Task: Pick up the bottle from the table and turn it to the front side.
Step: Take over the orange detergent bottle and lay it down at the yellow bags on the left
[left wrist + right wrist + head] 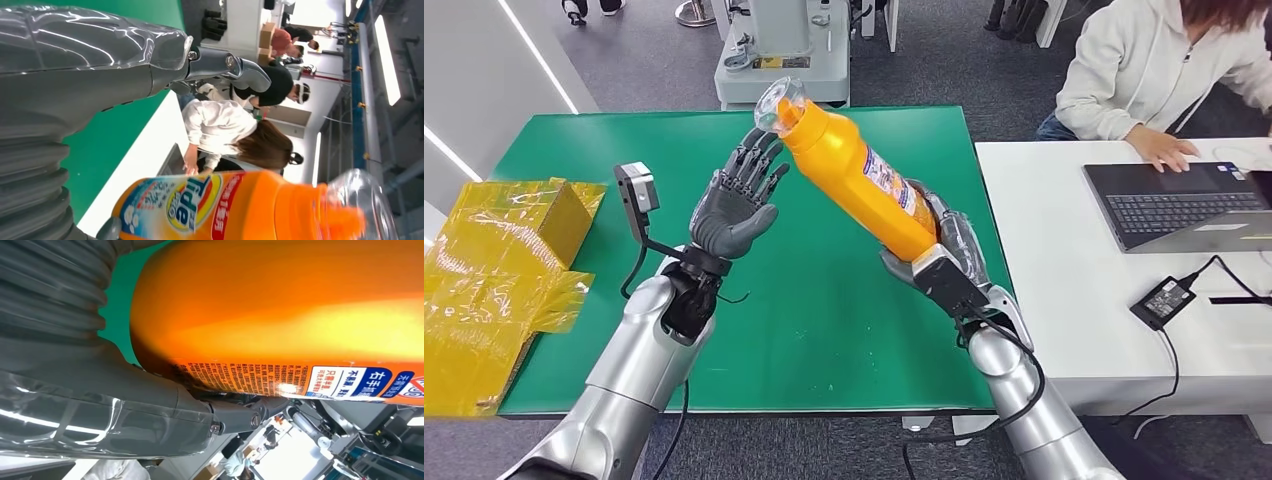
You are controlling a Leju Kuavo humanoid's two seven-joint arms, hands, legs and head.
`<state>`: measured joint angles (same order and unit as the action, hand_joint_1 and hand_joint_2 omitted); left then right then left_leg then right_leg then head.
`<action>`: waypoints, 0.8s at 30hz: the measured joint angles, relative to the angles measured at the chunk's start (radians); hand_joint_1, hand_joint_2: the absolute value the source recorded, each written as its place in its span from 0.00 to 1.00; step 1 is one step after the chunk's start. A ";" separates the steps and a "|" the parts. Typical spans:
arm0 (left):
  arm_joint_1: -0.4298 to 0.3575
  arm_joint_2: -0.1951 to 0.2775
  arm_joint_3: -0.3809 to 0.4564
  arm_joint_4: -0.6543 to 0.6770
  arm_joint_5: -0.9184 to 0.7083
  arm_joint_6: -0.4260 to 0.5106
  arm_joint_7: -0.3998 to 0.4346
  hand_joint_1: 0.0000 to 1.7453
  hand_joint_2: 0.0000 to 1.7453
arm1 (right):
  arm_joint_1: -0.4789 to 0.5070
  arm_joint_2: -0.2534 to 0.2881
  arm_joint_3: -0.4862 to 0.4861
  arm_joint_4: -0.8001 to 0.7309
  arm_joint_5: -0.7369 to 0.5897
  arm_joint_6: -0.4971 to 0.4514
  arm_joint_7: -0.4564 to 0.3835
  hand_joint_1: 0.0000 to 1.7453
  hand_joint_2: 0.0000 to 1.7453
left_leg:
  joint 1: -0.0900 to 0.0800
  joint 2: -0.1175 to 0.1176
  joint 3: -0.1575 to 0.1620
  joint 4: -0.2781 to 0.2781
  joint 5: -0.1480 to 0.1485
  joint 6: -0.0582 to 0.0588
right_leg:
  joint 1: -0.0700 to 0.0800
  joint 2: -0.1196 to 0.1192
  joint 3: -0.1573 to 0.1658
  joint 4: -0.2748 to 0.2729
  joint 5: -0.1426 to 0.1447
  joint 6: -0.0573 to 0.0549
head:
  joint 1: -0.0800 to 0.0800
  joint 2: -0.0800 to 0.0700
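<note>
Orange bottle held above the green table.
We see the orange bottle, clear-capped with a blue-and-red label, lifted off the table and tilted, cap toward 11 o'clock. Our right hand grasps its base; our left hand, at 9 o'clock of the bottle, is released, fingers spread, near the cap.
</note>
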<state>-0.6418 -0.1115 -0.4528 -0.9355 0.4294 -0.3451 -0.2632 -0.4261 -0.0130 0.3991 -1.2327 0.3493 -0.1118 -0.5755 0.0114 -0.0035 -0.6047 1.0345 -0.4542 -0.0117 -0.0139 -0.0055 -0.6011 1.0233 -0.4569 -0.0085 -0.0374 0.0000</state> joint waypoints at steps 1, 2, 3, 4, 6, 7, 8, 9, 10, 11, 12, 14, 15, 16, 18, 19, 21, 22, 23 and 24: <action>-0.001 0.000 -0.006 -0.001 0.001 0.001 -0.005 0.00 1.00 | -0.005 0.004 0.000 0.007 0.003 0.000 0.005 1.00 1.00 | 0.000 0.000 0.000 0.000 0.000 0.000 | 0.000 0.000 0.000 0.000 0.000 0.000 | 0.000 0.000; -0.001 0.001 -0.012 -0.003 0.002 0.002 -0.009 0.00 1.00 | -0.008 0.006 0.000 0.014 0.005 -0.001 0.008 1.00 1.00 | 0.000 0.000 0.000 0.000 0.000 0.000 | 0.000 0.000 0.000 0.000 0.000 0.000 | 0.000 0.000; -0.001 0.001 -0.018 -0.005 0.001 0.004 -0.012 0.00 1.00 | -0.011 0.009 0.000 0.022 0.008 -0.001 0.011 1.00 1.00 | 0.000 0.000 0.000 0.000 0.000 0.000 | 0.000 0.000 0.000 0.000 0.000 0.000 | 0.000 0.000; -0.001 0.001 -0.024 -0.009 0.001 0.006 -0.014 0.00 1.00 | -0.015 0.010 0.000 0.032 0.010 -0.001 0.013 1.00 1.00 | 0.000 0.000 -0.001 0.000 0.000 0.000 | 0.000 0.000 0.000 0.000 0.000 0.000 | 0.000 0.000; -0.002 0.002 -0.035 -0.017 -0.002 0.012 -0.015 0.00 1.00 | -0.024 0.015 0.000 0.053 0.013 0.000 0.015 1.00 1.00 | 0.000 0.000 -0.001 0.000 0.000 0.000 | 0.000 0.000 0.000 0.000 0.000 0.000 | 0.000 0.000; -0.002 0.002 -0.040 -0.022 -0.004 0.015 -0.015 0.00 1.00 | -0.031 0.018 0.000 0.065 0.015 0.000 0.016 1.00 1.00 | 0.000 0.000 -0.001 0.000 0.000 0.000 | 0.000 0.000 0.000 0.000 0.000 0.000 | 0.000 0.000; -0.002 0.002 -0.045 -0.025 -0.005 0.017 -0.015 0.00 1.00 | -0.037 0.022 -0.001 0.078 0.018 0.000 0.017 1.00 1.00 | 0.000 0.000 -0.001 0.000 0.000 0.000 | 0.000 0.000 0.000 0.000 0.000 0.000 | 0.000 0.000; -0.003 0.001 -0.050 -0.028 -0.005 0.018 -0.015 0.00 1.00 | -0.044 0.026 -0.001 0.090 0.020 0.000 0.017 1.00 1.00 | 0.000 0.000 -0.001 0.000 0.000 0.000 | 0.000 0.000 0.000 0.000 0.000 0.000 | 0.000 0.000; -0.004 0.001 -0.054 -0.030 -0.005 0.019 -0.015 0.00 1.00 | -0.052 0.029 -0.001 0.102 0.022 -0.001 0.018 1.00 1.00 | 0.000 0.000 -0.001 0.000 0.000 0.000 | 0.000 0.000 0.000 0.000 0.000 0.000 | 0.000 0.000; -0.005 0.000 -0.059 -0.030 -0.006 0.020 -0.014 0.00 1.00 | -0.060 0.034 -0.001 0.114 0.025 -0.002 0.017 1.00 1.00 | 0.000 0.000 -0.001 0.000 0.000 0.000 | 0.000 0.000 0.000 0.000 0.000 0.000 | 0.000 0.000; -0.007 -0.001 -0.064 -0.031 -0.006 0.021 -0.014 0.00 1.00 | -0.068 0.039 -0.001 0.127 0.029 -0.003 0.017 1.00 1.00 | 0.000 0.000 0.000 0.000 0.000 0.000 | 0.000 0.000 -0.001 0.000 0.000 0.000 | 0.000 0.000; -0.012 -0.004 -0.072 -0.030 -0.008 0.027 -0.014 0.00 1.00 | -0.083 0.051 -0.001 0.148 0.040 -0.009 0.016 1.00 1.00 | 0.000 0.000 0.000 0.000 0.000 0.000 | 0.000 0.000 -0.001 0.000 0.000 0.000 | 0.000 0.000; -0.015 -0.006 -0.076 -0.030 -0.009 0.030 -0.014 0.00 1.00 | -0.089 0.057 -0.001 0.157 0.046 -0.012 0.016 1.00 1.00 | 0.000 0.000 0.000 0.000 0.000 0.000 | 0.000 0.000 -0.001 0.000 0.000 0.000 | 0.000 0.000; -0.019 -0.007 -0.078 -0.030 -0.011 0.032 -0.016 0.00 1.00 | -0.094 0.062 -0.001 0.163 0.052 -0.017 0.017 1.00 1.00 | 0.000 0.000 0.000 0.000 0.000 0.000 | 0.000 0.000 -0.001 0.000 0.000 0.000 | 0.000 0.000; -0.028 -0.008 -0.083 -0.030 -0.020 0.034 -0.024 0.00 1.00 | -0.102 0.074 -0.001 0.171 0.069 -0.029 0.020 1.00 1.00 | 0.000 0.000 -0.001 0.000 0.000 0.000 | 0.000 0.000 -0.001 0.000 0.000 0.000 | 0.000 0.000; -0.033 -0.008 -0.085 -0.030 -0.025 0.035 -0.031 0.00 1.00 | -0.105 0.079 -0.001 0.174 0.080 -0.037 0.023 1.00 1.00 | 0.000 0.000 -0.001 0.000 0.000 0.000 | 0.000 0.000 -0.001 0.000 0.000 0.000 | 0.000 0.000; -0.041 -0.007 -0.088 -0.029 -0.032 0.035 -0.044 0.00 1.00 | -0.107 0.088 -0.001 0.174 0.101 -0.052 0.029 1.00 1.00 | 0.000 0.000 -0.001 0.000 0.000 0.000 | 0.000 0.000 -0.001 0.000 0.000 0.000 | 0.000 0.000; -0.043 -0.007 -0.088 -0.029 -0.033 0.036 -0.048 0.00 1.00 | -0.107 0.092 -0.001 0.173 0.112 -0.060 0.032 1.00 1.00 | 0.000 0.000 -0.001 0.000 0.000 0.000 | 0.000 0.000 -0.001 0.000 0.000 0.000 | 0.000 0.000; -0.045 -0.007 -0.089 -0.028 -0.032 0.037 -0.052 0.00 1.00 | -0.107 0.095 -0.001 0.171 0.124 -0.068 0.035 1.00 1.00 | 0.000 0.000 -0.001 0.000 0.000 0.000 | 0.000 0.000 -0.001 0.000 0.000 0.000 | 0.000 0.000; -0.046 -0.006 -0.089 -0.027 -0.029 0.037 -0.055 0.00 1.00 | -0.107 0.096 -0.001 0.169 0.134 -0.075 0.036 1.00 1.00 | 0.000 0.000 -0.001 0.000 0.000 0.000 | 0.000 0.000 -0.001 0.000 0.000 0.000 | 0.000 0.000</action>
<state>-0.6875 -0.1180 -0.5421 -0.9622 0.4001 -0.3078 -0.3180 -0.5329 0.0833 0.3983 -1.0637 0.4833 -0.1869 -0.5395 0.0114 -0.0034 -0.6056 1.0345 -0.4542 -0.0117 -0.0139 -0.0053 -0.6024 1.0233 -0.4568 -0.0085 -0.0374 0.0000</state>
